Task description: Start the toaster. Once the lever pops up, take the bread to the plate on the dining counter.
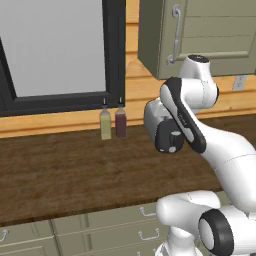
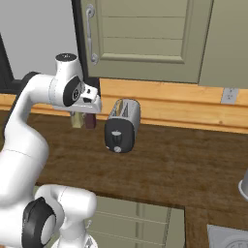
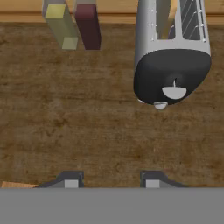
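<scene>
You are hovering the gripper (image 3: 112,180), jaws partly open and holding nothing, above the worktop (image 3: 78,122) while the toaster (image 3: 171,52) is sitting ahead and right, by the back edge, its lever (image 3: 173,92) facing you.

Sage cabinets (image 2: 145,38), wood backsplash (image 1: 60,122), window (image 1: 55,47)

Arm rises from base, elbow bent high, forearm folded fwd; wrist and hand turned down toward the bench. In right base view the hand block (image 2: 89,104) sits at the end of the upper link, pointing down and slightly fwd. Pincer (image 3: 109,180) seen in hand view: two dark fingertips (image 3: 72,179) at bottom edge, jaws parted w/ a clear gap, nothing between them, hovering above bench surface, no contact.
</scene>
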You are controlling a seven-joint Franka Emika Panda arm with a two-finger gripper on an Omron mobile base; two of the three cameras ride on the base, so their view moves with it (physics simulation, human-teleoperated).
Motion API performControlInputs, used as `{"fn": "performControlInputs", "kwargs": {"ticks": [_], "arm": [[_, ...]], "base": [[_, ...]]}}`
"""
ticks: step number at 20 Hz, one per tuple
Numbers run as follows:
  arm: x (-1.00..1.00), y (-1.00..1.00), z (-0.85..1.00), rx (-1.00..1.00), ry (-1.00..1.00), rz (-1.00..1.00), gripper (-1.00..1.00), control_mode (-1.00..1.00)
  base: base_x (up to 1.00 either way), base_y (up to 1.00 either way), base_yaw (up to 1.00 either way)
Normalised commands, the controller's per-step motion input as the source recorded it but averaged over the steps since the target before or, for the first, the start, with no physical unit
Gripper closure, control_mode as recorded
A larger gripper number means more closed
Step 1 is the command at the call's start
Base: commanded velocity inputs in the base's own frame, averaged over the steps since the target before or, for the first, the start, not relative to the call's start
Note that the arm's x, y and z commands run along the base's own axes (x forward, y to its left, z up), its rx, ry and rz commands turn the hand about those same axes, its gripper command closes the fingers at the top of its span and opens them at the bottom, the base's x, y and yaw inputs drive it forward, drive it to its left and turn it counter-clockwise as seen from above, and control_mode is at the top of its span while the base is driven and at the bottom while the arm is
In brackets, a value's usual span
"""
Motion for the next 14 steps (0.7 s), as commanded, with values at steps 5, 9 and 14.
{"fn": "performControlInputs", "kwargs": {"ticks": [5,9,14], "arm": [[-0.06,-0.07,0.0,0.0,0.0,0.0,-1.0,-1.0],[-0.36,-0.44,-0.13,0.0,-0.09,0.0,-1.0,-1.0],[-0.27,-0.65,-0.35,0.0,-0.12,0.0,-1.0,-1.0]], "base": [[0.0,0.0,0.0],[0.0,0.0,0.0],[0.0,0.0,0.0]]}}
